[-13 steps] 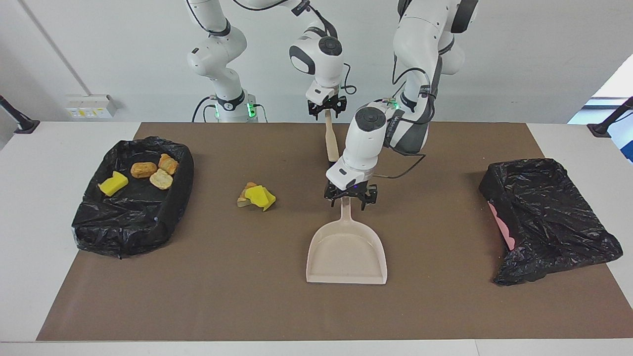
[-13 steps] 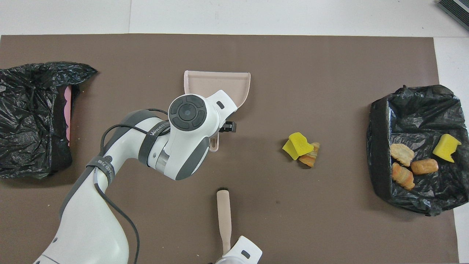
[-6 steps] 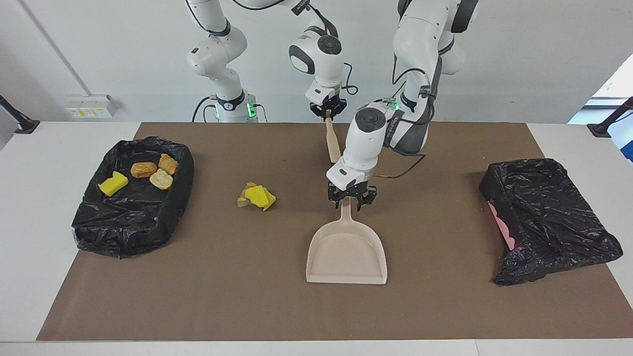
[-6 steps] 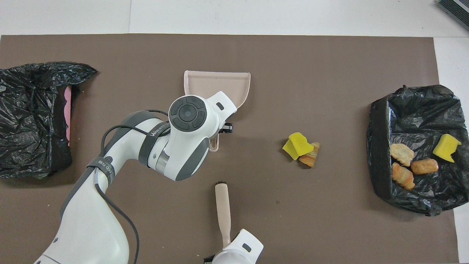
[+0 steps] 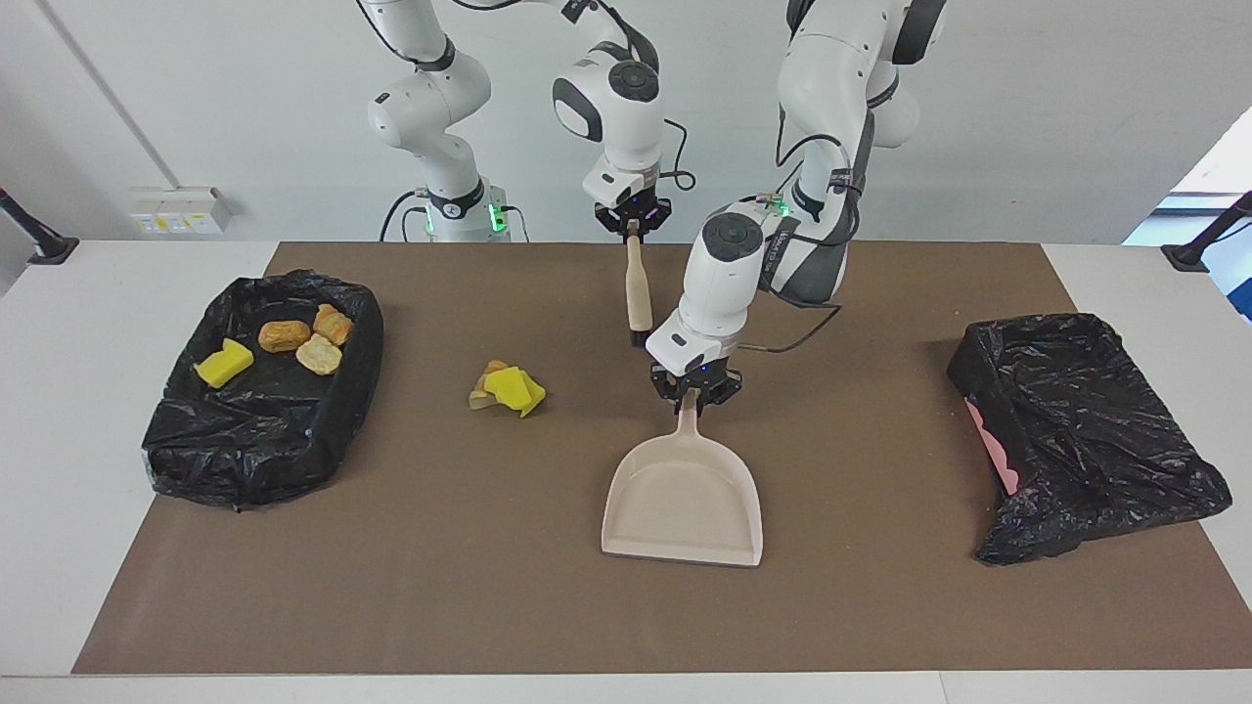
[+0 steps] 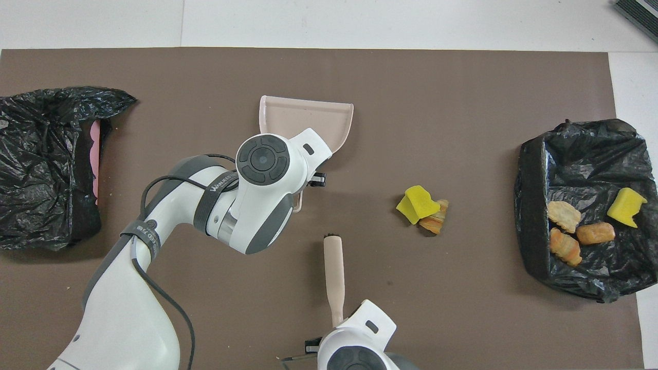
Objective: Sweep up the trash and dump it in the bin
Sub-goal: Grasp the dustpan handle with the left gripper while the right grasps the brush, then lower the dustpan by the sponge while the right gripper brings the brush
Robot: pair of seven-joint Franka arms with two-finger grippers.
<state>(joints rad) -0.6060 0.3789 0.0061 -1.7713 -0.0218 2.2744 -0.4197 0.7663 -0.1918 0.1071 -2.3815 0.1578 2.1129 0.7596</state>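
Observation:
A small pile of trash (image 5: 507, 387), a yellow sponge piece on bread-like chunks, lies on the brown mat (image 5: 391, 548); it also shows in the overhead view (image 6: 422, 208). More trash (image 5: 289, 340) lies in the black-bagged bin (image 5: 245, 440) at the right arm's end. My left gripper (image 5: 693, 393) is shut on the handle of the beige dustpan (image 5: 685, 499), whose pan rests on the mat, its mouth facing away from the robots (image 6: 308, 118). My right gripper (image 5: 633, 221) is shut on the beige brush (image 5: 638, 288), which hangs with its bristle end down, beside the left arm's wrist.
A second black-bagged bin (image 5: 1076, 430) with a pink edge stands at the left arm's end of the table (image 6: 46, 164). The left arm's wrist (image 6: 264, 164) covers the dustpan's handle from above. White table (image 5: 59, 469) surrounds the mat.
My left gripper's fingers have closed on the dustpan handle and the pan has shifted slightly. My right gripper has risen and moved the brush a little toward the right arm's end.

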